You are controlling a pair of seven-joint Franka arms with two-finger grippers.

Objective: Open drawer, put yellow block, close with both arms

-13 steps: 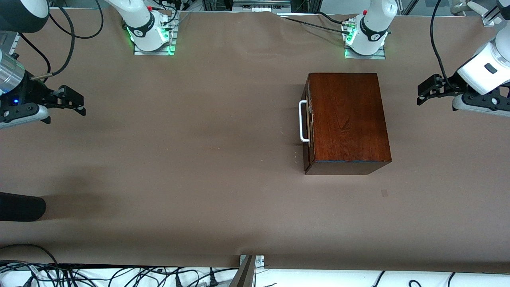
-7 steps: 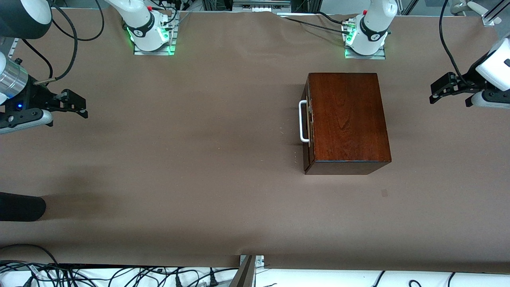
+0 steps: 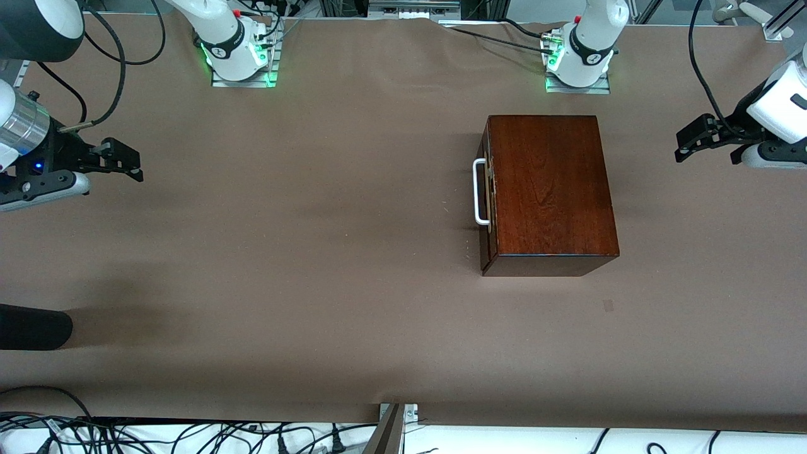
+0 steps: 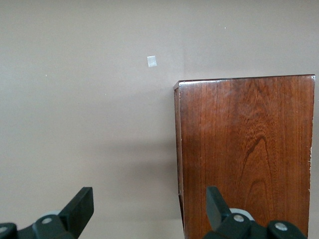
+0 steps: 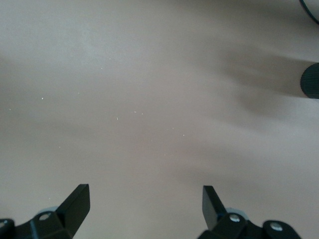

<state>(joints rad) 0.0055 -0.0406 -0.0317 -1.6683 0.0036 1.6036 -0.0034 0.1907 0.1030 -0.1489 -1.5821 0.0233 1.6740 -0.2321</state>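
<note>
- The left tool [image 3: 684, 142] hangs in the air over the table [image 3: 315, 252] at the left arm's end, its two fingers spread apart with nothing between them.
- From the left wrist view, the left tool [image 4: 149, 206] shows both fingertips [image 4: 82, 201] wide apart, one over bare table [image 4: 75, 99] and the other over the top of the wooden box [image 4: 249, 149].
- That dark mahogany box [image 3: 548, 186] sits on the table, toward the right arm's end from the left tool and well apart from it.
- The drawer [image 3: 485, 195] is pushed in, its front flush with the box; the white handle [image 3: 479, 192] points toward the right arm's end of the table.
- The right tool [image 3: 129, 164] hangs over the table at the right arm's end, far from the box, fingers open and empty.
- In the right wrist view the right tool [image 5: 144, 204] has only bare table [image 5: 149, 99] below its open fingers [image 5: 77, 199].
- A dark rounded object [image 3: 34, 326] lies at the table's edge, nearer the front camera than the right tool; what it is I cannot tell.
- The yellow block shows in none of the views; it may be inside the closed drawer, but that cannot be seen.
- A small pale square mark [image 3: 608, 306] lies on the table near the box's corner, nearer the front camera than the left tool.
</note>
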